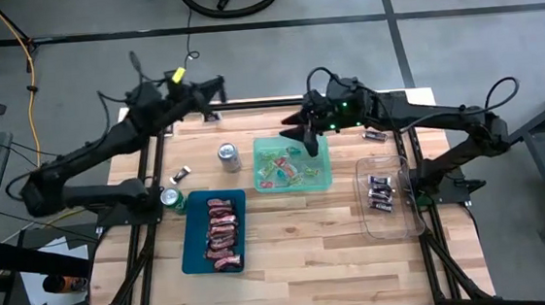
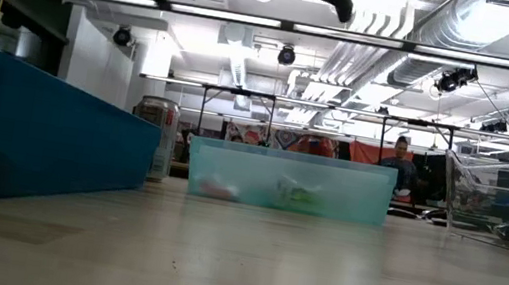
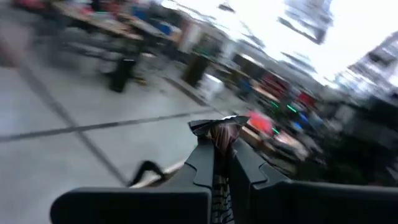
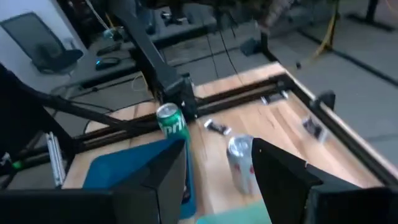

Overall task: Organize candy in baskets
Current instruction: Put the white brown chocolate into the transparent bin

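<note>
On the pale, planked wooden table (image 1: 300, 257) three shallow rectangular plastic baskets with rounded corners stand apart. The opaque dark teal basket (image 1: 194, 258) lies toward the left front and holds a column of red-and-dark wrapped candies (image 1: 223, 236), crinkled and finger-shaped. The translucent light green basket (image 1: 325, 176) sits near the middle, with a few bright mixed-wrapper candies (image 1: 284, 174) scattered on its floor; in the low view its frosted wall (image 2: 328, 189) shows blurred red and green shapes behind it. The clear basket (image 1: 405, 222) stands at the right and carries a short row of dark glossy mini bars (image 1: 381, 193).

A silver soda can (image 1: 229, 156) stands upright between the teal and green baskets, and a green soda can (image 1: 170, 198) stands just beside the teal basket's far left corner. A few loose dark bars lie on the bare wood: one (image 1: 181, 173) near the green can, one (image 1: 376, 137) by the table's far right edge, another by the far edge below the left gripper.

The left gripper (image 1: 213, 109) is raised over the table's far left edge; in the left wrist view its dark, smooth fingers (image 3: 205, 163) are pressed together on a dark wrapped candy with a crimped foil end (image 3: 219, 130). The right gripper (image 1: 309, 140) hangs above the green basket's far edge, its blocky fingers (image 4: 283, 174) apart, holding nothing.
</note>
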You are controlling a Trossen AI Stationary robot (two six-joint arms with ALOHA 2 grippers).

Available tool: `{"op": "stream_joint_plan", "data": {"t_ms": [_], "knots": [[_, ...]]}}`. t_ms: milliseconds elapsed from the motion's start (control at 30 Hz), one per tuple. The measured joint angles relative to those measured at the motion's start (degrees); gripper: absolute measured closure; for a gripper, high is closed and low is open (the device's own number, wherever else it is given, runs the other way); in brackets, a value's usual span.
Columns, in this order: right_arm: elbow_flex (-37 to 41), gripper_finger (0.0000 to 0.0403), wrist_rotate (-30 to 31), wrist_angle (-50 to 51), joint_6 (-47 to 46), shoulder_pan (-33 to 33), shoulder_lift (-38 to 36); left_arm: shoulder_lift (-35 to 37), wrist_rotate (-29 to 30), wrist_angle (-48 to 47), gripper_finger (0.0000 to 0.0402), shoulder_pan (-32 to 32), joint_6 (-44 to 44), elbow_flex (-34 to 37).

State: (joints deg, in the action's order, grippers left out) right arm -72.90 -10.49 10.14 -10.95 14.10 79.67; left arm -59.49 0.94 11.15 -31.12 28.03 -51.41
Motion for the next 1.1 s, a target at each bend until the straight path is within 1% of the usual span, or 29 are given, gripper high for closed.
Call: {"op": "stream_joint_plan", "data": {"t_ms": [100,200,267,367,467,533,700,867,933,1000,1100], "knots": [[0.0,0.0226,0.0,-6.3,0.2,-1.0,1.7,-5.3,-2.6,1.7,0.0401,4.1,-4.8,-3.5],[0.0,0.0226,0.7,-10.9,-0.6,-1.9,3.6,-10.3,-3.7,2.8,0.0401,7.4,-8.0,-6.4],[0.0,0.0226,2.7,-10.9,-0.5,-2.4,4.3,-12.8,-3.7,3.0,0.0401,9.0,-10.1,-8.3],[0.0,0.0226,8.6,-11.2,0.2,-2.9,4.6,-15.0,-3.7,3.1,0.0401,10.6,-12.6,-10.6],[0.0,0.0226,14.4,-11.6,1.7,-2.9,4.6,-16.2,-3.3,3.2,0.0401,11.7,-15.4,-12.1],[0.0,0.0226,16.3,-12.3,2.0,-2.9,4.6,-16.4,-2.5,3.1,0.0401,12.3,-16.4,-12.3],[0.0,0.0226,16.1,-15.5,2.0,-2.9,4.6,-17.1,0.8,3.4,0.0401,13.3,-17.8,-12.4],[0.0,0.0230,17.4,-15.6,2.0,-2.9,4.6,-17.1,1.3,4.1,0.0401,13.6,-17.7,-12.4],[0.0,0.0241,17.8,-15.5,2.0,-2.9,4.6,-17.1,1.3,4.8,0.0401,13.6,-17.7,-12.4],[0.0,0.0265,18.1,-15.5,2.0,-2.9,4.6,-17.1,1.3,5.5,0.0397,13.6,-17.7,-12.4],[0.0,0.0327,18.0,-15.6,1.5,-2.9,4.6,-17.2,1.3,5.5,0.0388,13.6,-17.7,-12.4]]}}
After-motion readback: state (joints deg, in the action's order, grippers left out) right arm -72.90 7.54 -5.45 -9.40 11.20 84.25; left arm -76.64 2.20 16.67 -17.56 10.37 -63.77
